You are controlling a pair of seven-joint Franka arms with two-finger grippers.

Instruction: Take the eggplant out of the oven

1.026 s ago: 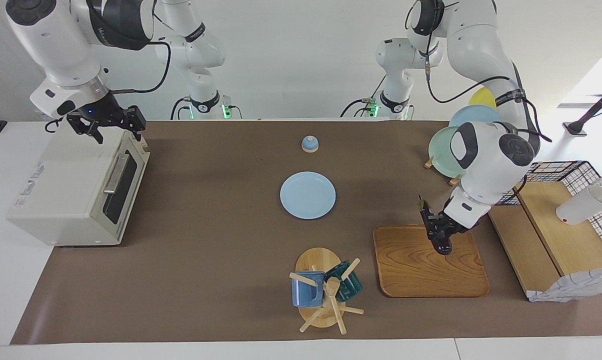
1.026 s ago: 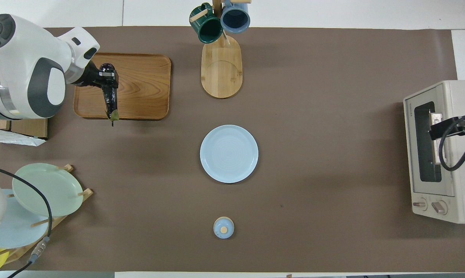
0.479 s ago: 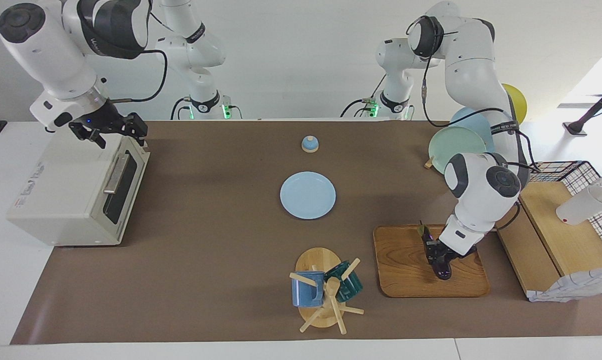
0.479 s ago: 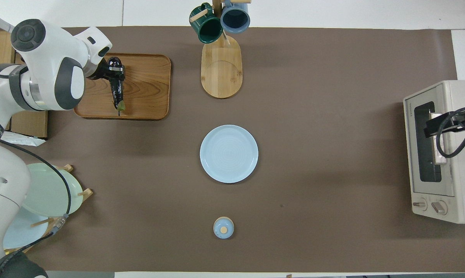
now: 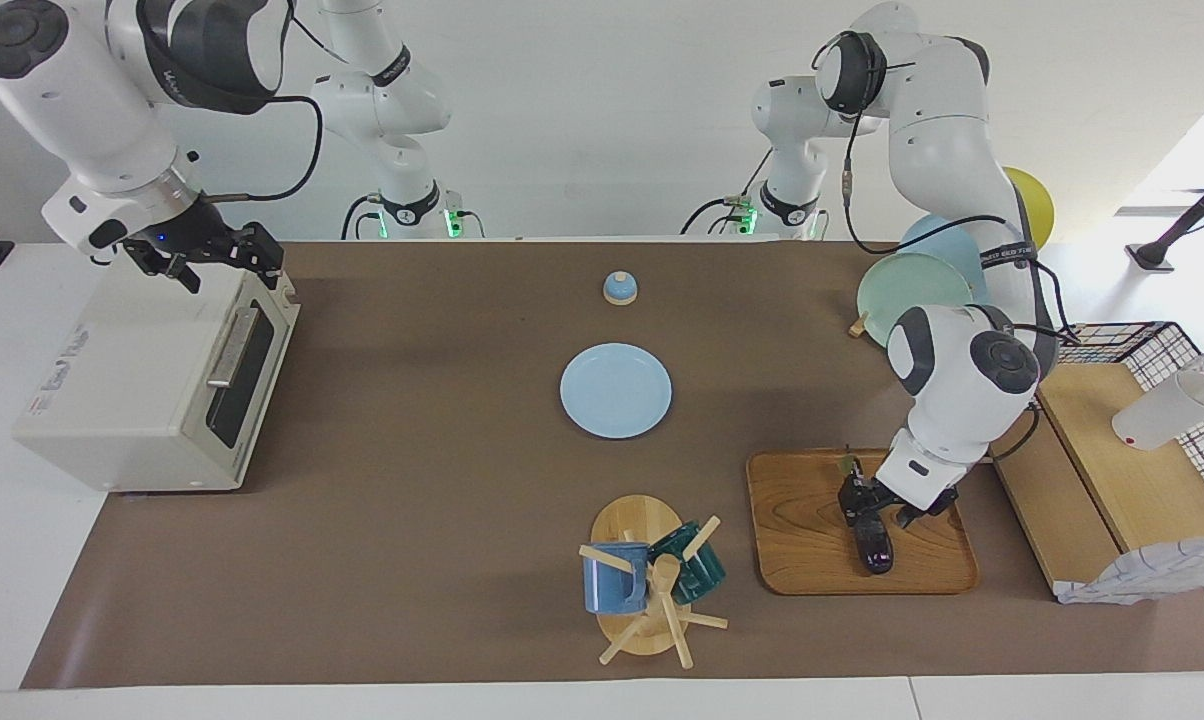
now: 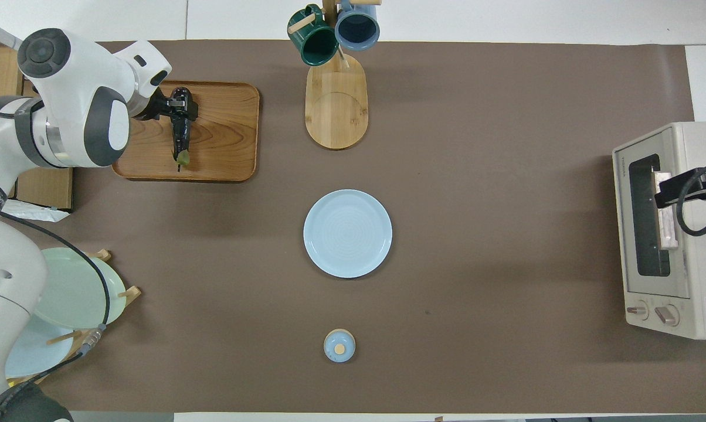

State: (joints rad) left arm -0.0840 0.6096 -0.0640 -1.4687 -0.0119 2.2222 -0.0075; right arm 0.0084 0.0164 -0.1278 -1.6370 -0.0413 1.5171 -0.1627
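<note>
Resting on the wooden tray (image 5: 812, 480), the eggplant (image 5: 870, 535) lies directly under the left pincer (image 5: 865, 503), which is around its middle. Whether the fingers are clamped on it or already apart I cannot tell. Its long axis runs along the tray's short way, the green stem tip pointing toward the robots and the blunt glossy end pointing toward the worktop's front edge. I judge that the coming move is a straight lift away, so the fruit's lying flat on the wood is what matters: it is slender, smooth and rounded, and could roll a little on the flat, grained tray.

That tray sits near the worktop's corner at the left arm's end, farthest from the robots. The oven (image 5: 152, 375), a boxy cream-white metal case, has its glass door shut and stands at the right arm's end. The right pincer (image 5: 207, 258) hangs over the oven's top corner by the door, fingers apart, waiting.
</note>
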